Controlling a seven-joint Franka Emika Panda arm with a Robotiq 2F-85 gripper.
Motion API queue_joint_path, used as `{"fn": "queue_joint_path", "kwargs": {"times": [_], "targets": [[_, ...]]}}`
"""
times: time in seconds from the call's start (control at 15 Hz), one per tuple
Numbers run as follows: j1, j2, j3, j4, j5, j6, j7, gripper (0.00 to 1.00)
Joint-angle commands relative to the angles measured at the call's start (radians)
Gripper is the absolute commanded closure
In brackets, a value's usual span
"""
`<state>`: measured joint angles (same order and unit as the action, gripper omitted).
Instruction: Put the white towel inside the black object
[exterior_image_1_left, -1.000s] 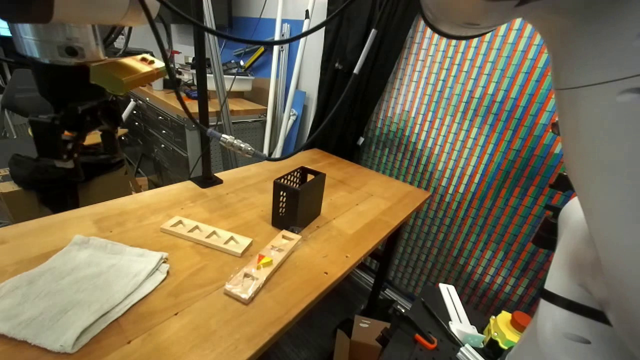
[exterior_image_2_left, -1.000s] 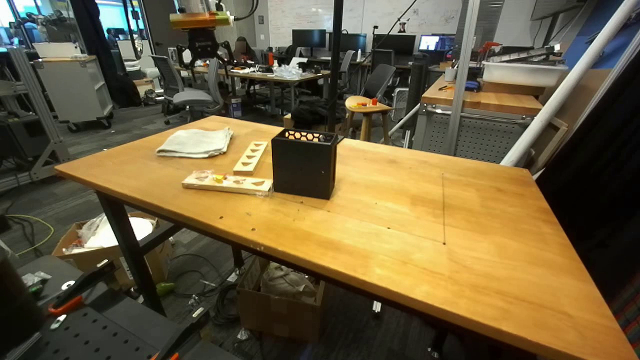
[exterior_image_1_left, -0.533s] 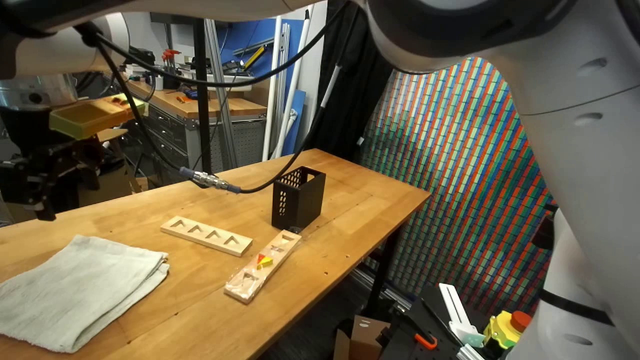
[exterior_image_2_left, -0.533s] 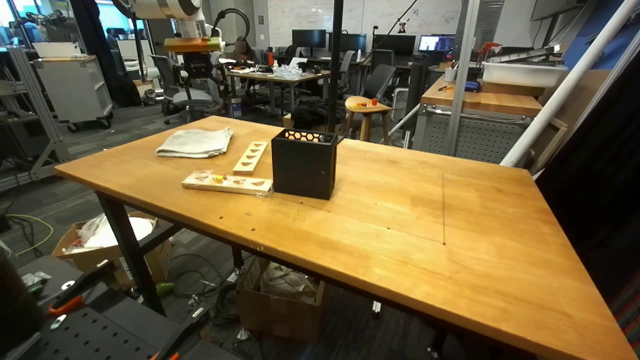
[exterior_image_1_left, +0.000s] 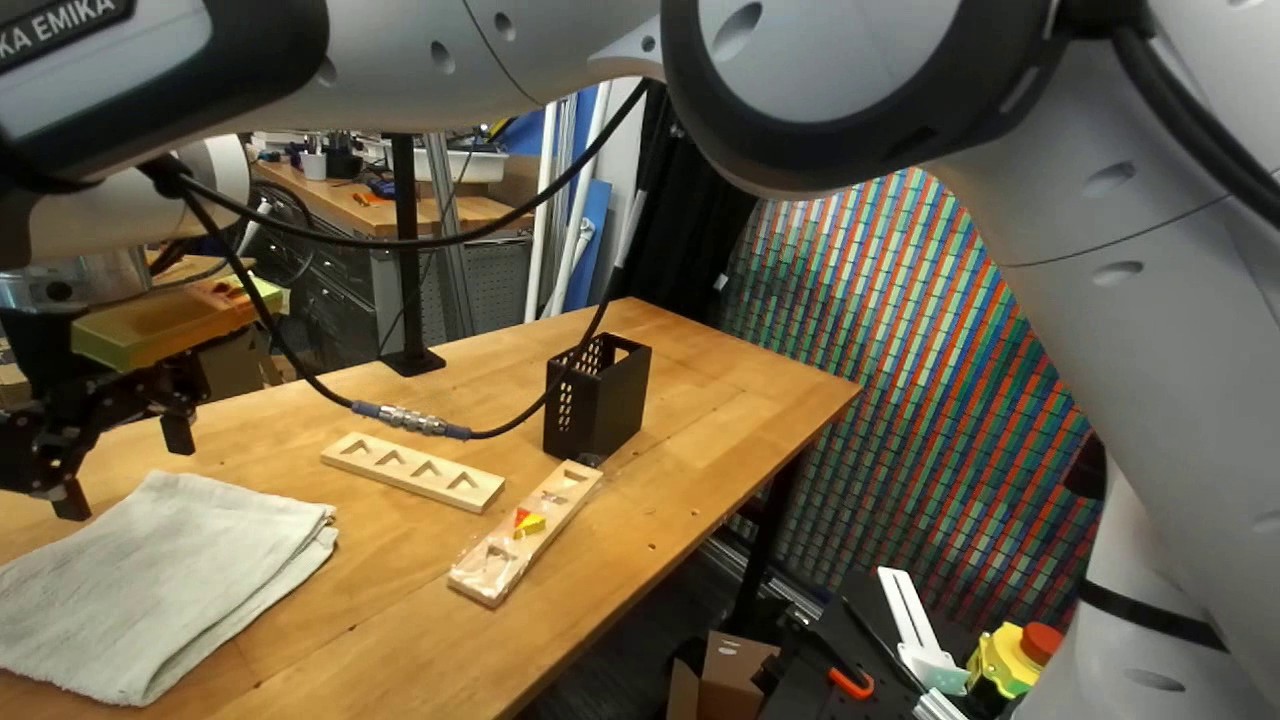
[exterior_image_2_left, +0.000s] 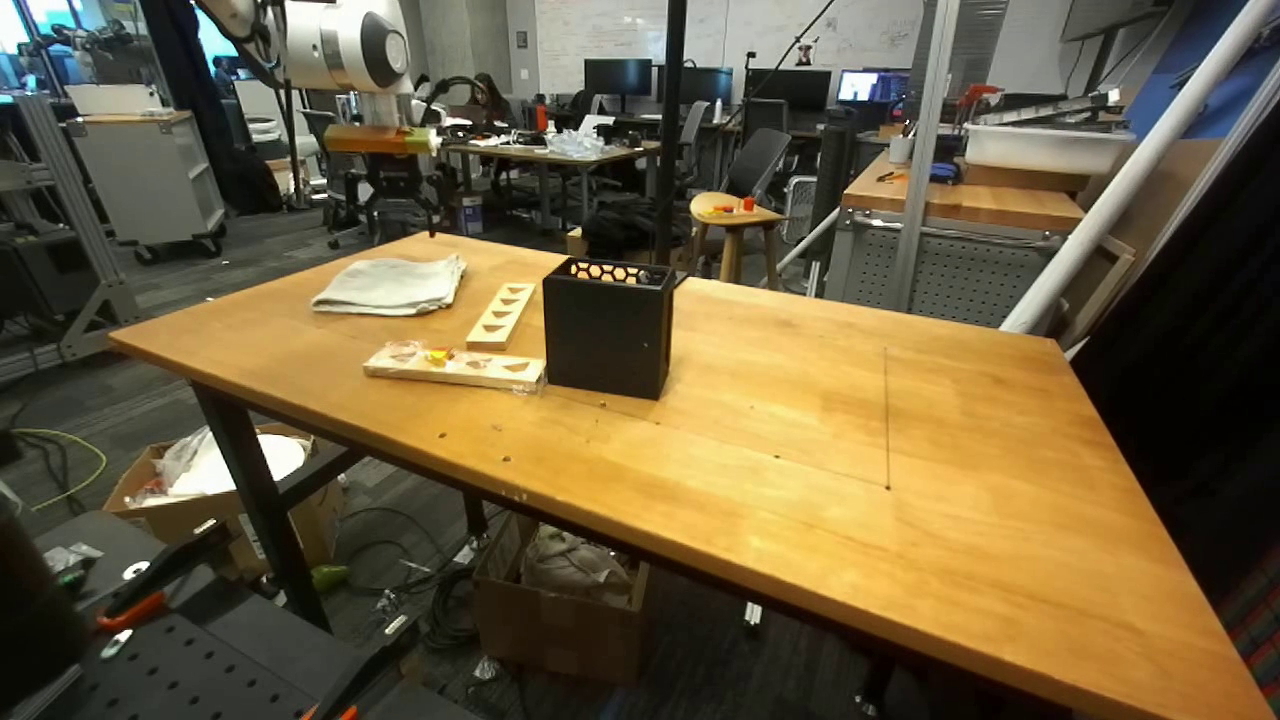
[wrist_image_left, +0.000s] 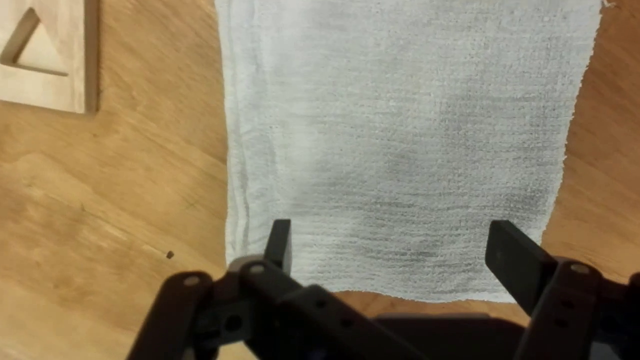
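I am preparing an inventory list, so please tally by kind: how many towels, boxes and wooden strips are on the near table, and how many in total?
Towel: 1
Box: 1
Strips: 2
Total: 4

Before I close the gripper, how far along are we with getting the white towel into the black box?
Barely begun: the gripper stands open, its jaws showing over one end of the white towel in the wrist view. In hand: nothing; the towel lies folded on the wooden table. Left: gripping and lifting it, carrying it to the black perforated box and feeding it through the open top.
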<state>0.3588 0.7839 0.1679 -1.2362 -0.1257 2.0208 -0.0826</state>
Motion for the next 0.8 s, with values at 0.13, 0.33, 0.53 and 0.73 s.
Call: {"fn": "queue_joint_path", "kwargs": {"times": [0.13, 0.33, 0.53, 0.73], "targets": [[0.014, 0.077, 0.007, 0.012, 0.042, 0.123, 0.093, 0.00], [0.023, 0.105, 0.008, -0.019, 0.054, 0.198, 0.134, 0.00], [0.033, 0.125, 0.008, -0.056, 0.056, 0.263, 0.175, 0.00], [0.041, 0.126, 0.008, -0.078, 0.053, 0.303, 0.206, 0.25]]}}
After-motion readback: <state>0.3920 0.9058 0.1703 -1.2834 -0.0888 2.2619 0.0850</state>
